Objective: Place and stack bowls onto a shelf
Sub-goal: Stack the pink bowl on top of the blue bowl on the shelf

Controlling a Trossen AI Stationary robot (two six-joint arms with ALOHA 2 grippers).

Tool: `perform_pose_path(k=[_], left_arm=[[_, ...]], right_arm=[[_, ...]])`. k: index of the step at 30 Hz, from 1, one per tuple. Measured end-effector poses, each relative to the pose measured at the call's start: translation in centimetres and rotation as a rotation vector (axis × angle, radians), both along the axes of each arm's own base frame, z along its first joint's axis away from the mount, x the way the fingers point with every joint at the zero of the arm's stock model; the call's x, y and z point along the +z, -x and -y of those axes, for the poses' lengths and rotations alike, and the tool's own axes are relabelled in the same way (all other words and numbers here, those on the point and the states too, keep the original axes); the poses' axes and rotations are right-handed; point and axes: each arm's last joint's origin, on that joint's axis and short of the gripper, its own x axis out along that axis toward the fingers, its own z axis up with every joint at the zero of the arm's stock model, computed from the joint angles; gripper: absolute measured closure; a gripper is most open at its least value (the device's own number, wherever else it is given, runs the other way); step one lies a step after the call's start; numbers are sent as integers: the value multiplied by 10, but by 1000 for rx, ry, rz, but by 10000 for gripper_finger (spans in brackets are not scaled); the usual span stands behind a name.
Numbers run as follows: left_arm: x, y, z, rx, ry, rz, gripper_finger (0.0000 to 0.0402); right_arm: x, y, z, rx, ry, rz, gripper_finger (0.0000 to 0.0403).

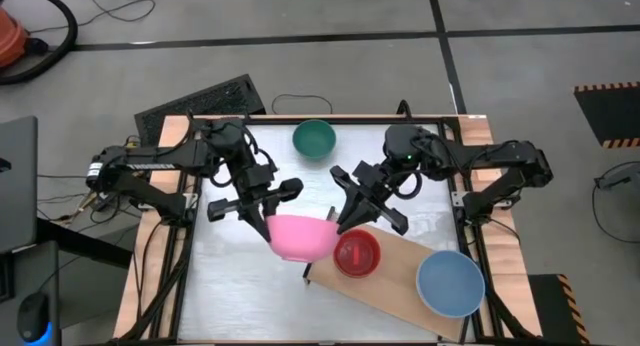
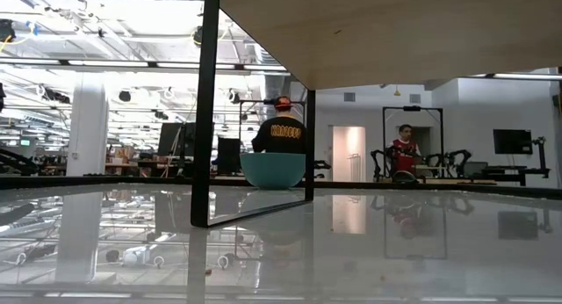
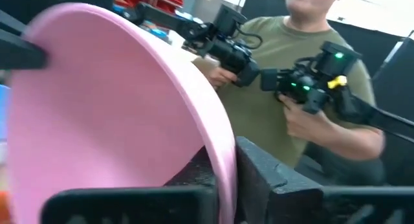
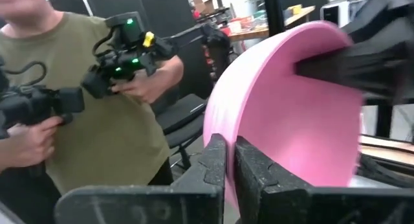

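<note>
At table centre, the smooth pink bowl [image 1: 303, 236] hangs tilted, pinched on both sides: left gripper [image 1: 262, 214] clamps its rim at ten o'clock, right gripper [image 1: 345, 218] at two o'clock. Just beside it, toward four o'clock, a glossy red bowl [image 1: 357, 253] and a blue-grey bowl [image 1: 450, 283] sit on the flat light-wood shelf [image 1: 398, 258]. A teal bowl [image 1: 314, 139] rests at twelve o'clock.
</note>
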Motion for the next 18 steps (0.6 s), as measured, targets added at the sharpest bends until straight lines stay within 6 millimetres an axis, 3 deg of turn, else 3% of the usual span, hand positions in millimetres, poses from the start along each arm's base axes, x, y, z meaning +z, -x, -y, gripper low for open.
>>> perform_pose_path(k=[10, 18], left_arm=[[0, -4, -7, 158, -32, 71, 223], [3, 1, -39, 279, -15, 53, 145]], right_arm=[[-5, -1, 0, -29, 9, -46, 371], [-14, 0, -6, -49, -1, -166, 371]])
